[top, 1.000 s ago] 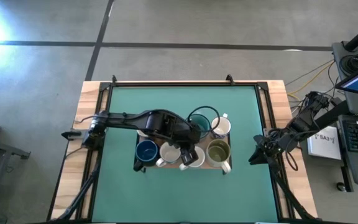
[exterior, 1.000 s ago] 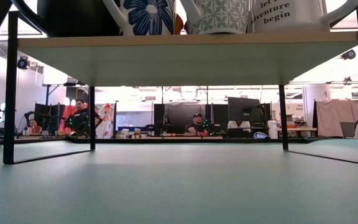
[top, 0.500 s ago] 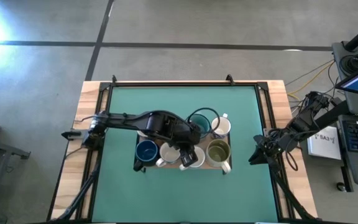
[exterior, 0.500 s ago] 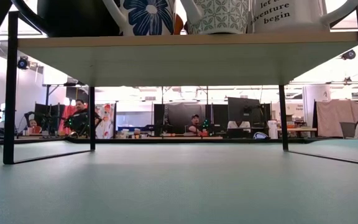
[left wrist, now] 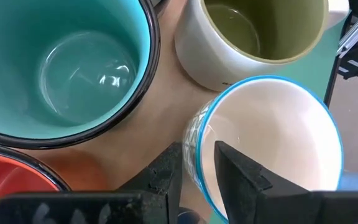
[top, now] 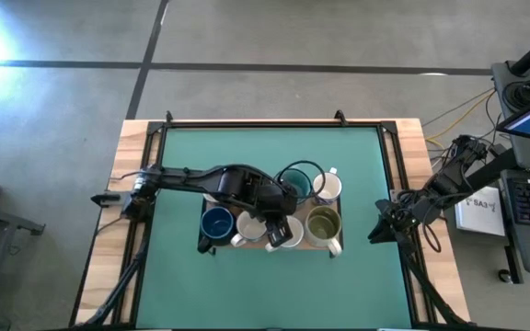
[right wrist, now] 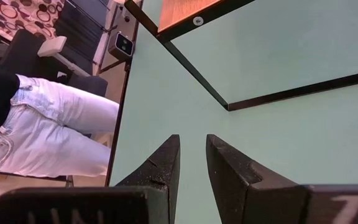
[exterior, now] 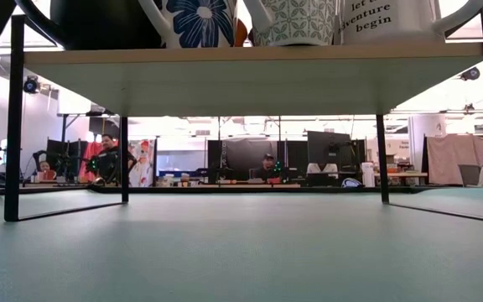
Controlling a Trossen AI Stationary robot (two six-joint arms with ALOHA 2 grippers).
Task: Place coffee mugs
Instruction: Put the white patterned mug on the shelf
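Several mugs stand on a small wooden rack (top: 334, 246) in the middle of the green table. In the high view I see a navy mug (top: 216, 222), a cream one (top: 249, 224), an olive-inside one (top: 322, 222), a teal one (top: 294, 181) and a white one (top: 328, 187). My left gripper (top: 279, 230) is shut on a white mug with a blue rim (left wrist: 272, 137), beside the teal mug (left wrist: 73, 62) and the olive-inside mug (left wrist: 260, 31). An orange mug (left wrist: 5, 180) shows at the edge. My right gripper (top: 378, 232) waits, slightly open, low at the table's right edge. My left gripper holds the blue-rimmed white mug by its wall just below the rim (left wrist: 197, 146), on the side facing the teal mug. One finger (left wrist: 238, 177) is inside the mug and the other (left wrist: 166, 174) is outside, coming from above and pointing down. The mug stands upright on the rack.
The rack stands on thin dark legs (exterior: 11, 126), with open table under it. In the low view, the bottoms of a flowered mug (exterior: 199, 18), a patterned mug (exterior: 296, 21) and a printed mug (exterior: 384, 15) sit on its top. A person in jeans (right wrist: 36, 143) stands beyond the table's edge.
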